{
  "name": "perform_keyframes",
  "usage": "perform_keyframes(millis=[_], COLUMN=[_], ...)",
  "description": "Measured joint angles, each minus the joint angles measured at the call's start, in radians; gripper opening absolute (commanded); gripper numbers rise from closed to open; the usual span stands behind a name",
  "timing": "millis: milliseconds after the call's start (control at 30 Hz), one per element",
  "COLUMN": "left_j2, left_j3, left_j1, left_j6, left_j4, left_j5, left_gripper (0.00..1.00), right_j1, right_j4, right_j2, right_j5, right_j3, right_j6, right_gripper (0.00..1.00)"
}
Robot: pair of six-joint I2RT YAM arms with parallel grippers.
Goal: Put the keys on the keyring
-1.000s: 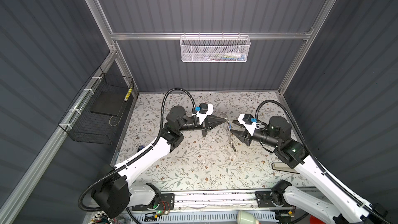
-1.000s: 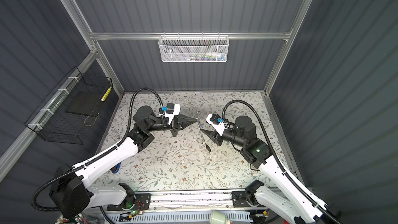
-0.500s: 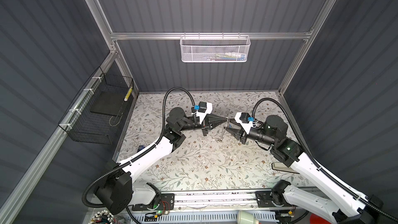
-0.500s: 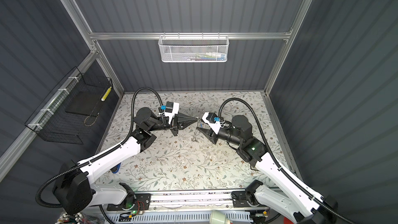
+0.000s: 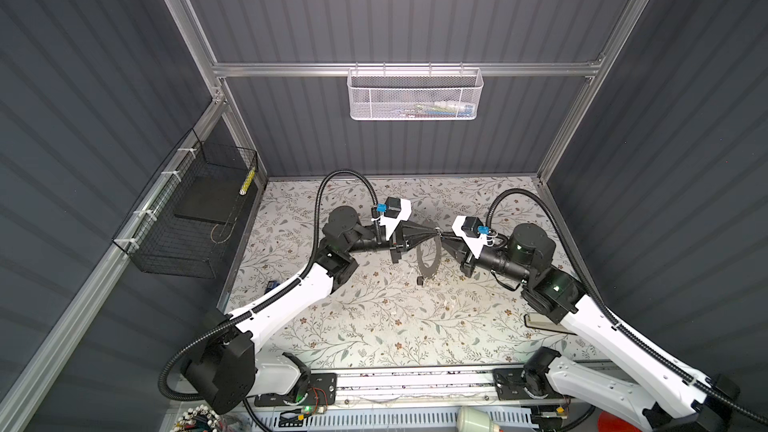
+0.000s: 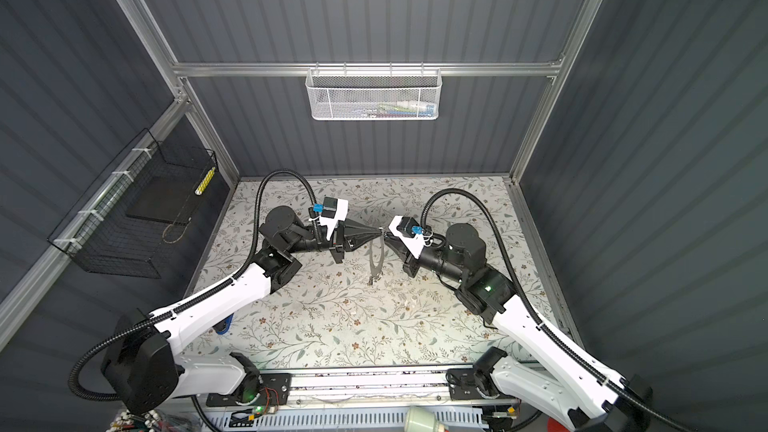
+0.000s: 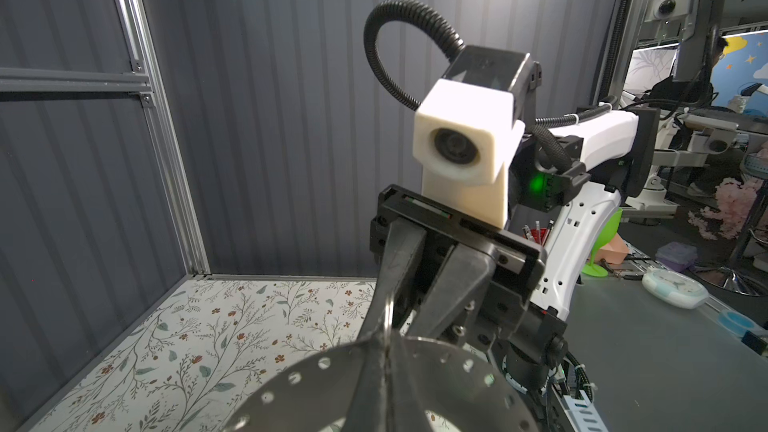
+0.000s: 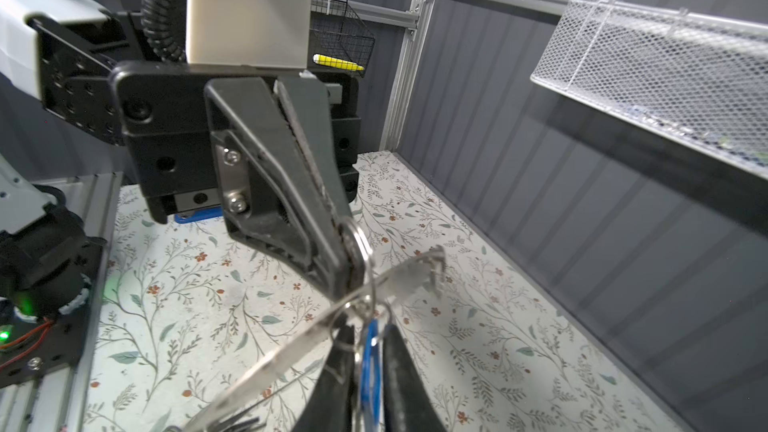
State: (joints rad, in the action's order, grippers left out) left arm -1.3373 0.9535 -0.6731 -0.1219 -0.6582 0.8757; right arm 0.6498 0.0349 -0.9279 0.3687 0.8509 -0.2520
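Keyring (image 7: 309, 371) hangs vertically from clenched left gripper (image 5: 437, 234); right gripper (image 5: 445, 237) pinches blue-tagged key (image 8: 370, 363).

The left gripper (image 5: 435, 234) and the right gripper (image 5: 444, 236) met tip to tip above the middle of the table (image 5: 374, 317), so there was no passage between them. The keyring (image 5: 429, 257) hung from the closed left tips and took the room below, with a black key (image 5: 420, 280) at its lower end, well above the table. A blue-tagged key (image 8: 369, 371) filled the gap between the right fingers (image 8: 328, 392). Between the two arms the front of the table was free; a blue block (image 6: 223, 328) lay at its left edge.
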Motion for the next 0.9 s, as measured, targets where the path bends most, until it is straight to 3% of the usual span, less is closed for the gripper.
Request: perform_keyframes(millis=[267, 900], left_j2=[0.007, 0.018], left_j3=[0.0, 0.034], left_j1=[0.0, 0.0], left_j6=[0.032, 0.169], left_j4=[0.045, 0.237], left_j5=[-0.002, -0.021], left_gripper=[0.0, 0.0], right_j1=[0.003, 0.019], right_j4=[-0.018, -0.075], right_j2=[0.012, 0.042], right_j5=[-0.04, -0.076], right_j3=[0.0, 0.008], right_j6=[-0.025, -0.095], right_gripper=[0.0, 0.0])
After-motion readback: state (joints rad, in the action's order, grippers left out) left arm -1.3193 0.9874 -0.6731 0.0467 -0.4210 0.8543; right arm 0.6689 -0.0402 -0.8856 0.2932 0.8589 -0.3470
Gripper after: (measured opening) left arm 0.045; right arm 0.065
